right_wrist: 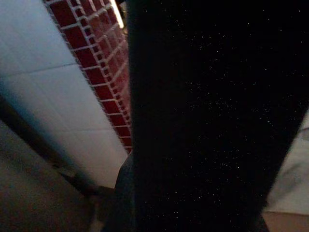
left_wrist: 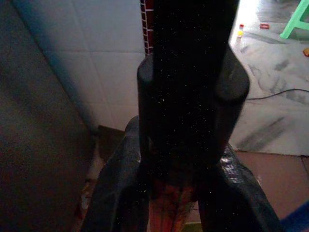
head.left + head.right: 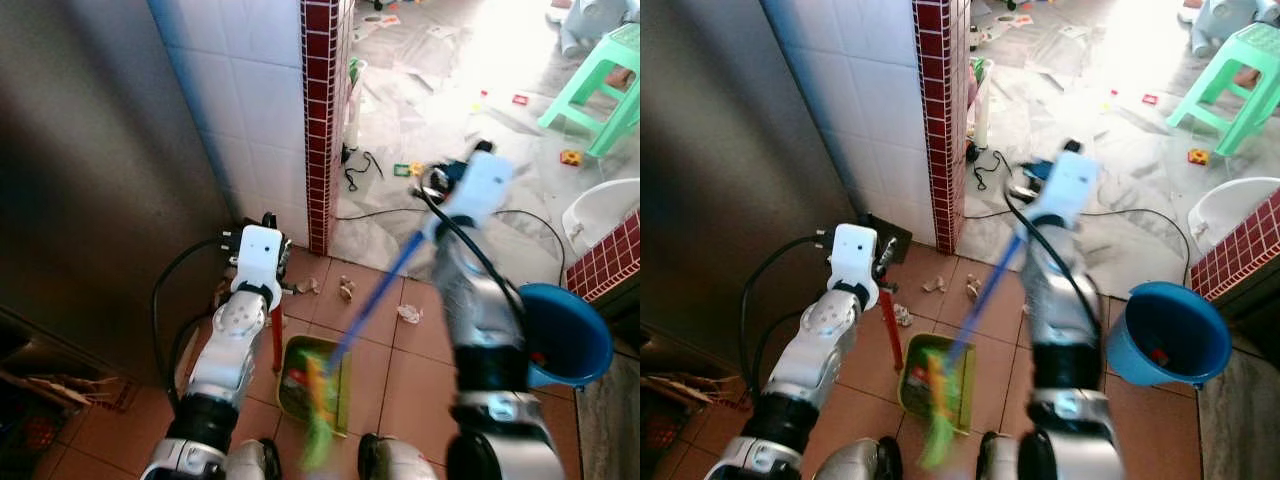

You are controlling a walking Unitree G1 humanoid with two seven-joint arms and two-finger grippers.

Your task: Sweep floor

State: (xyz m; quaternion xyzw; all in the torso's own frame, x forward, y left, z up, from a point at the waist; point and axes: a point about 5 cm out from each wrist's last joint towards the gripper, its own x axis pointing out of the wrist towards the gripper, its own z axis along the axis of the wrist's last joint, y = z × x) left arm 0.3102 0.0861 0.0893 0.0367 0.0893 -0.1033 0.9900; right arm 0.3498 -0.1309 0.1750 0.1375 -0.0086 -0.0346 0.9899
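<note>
Terracotta floor tiles (image 3: 400, 375) carry the green dustpan (image 3: 296, 378) at six o'clock, its red handle (image 3: 276, 340) clamped in the left gripper (image 3: 268, 300), while the right gripper (image 3: 432, 195), grip hidden, carries the blue-handled broom (image 3: 375, 295) over it, paper scraps (image 3: 409, 313) nearby.

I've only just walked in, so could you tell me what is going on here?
The robot is sweeping litter on the terracotta floor. Its right hand holds a blue-handled broom, bristles over the green dustpan; its left hand grips the dustpan's red handle. Crumpled scraps lie beyond the pan, and a blue bucket stands to the right.
</note>
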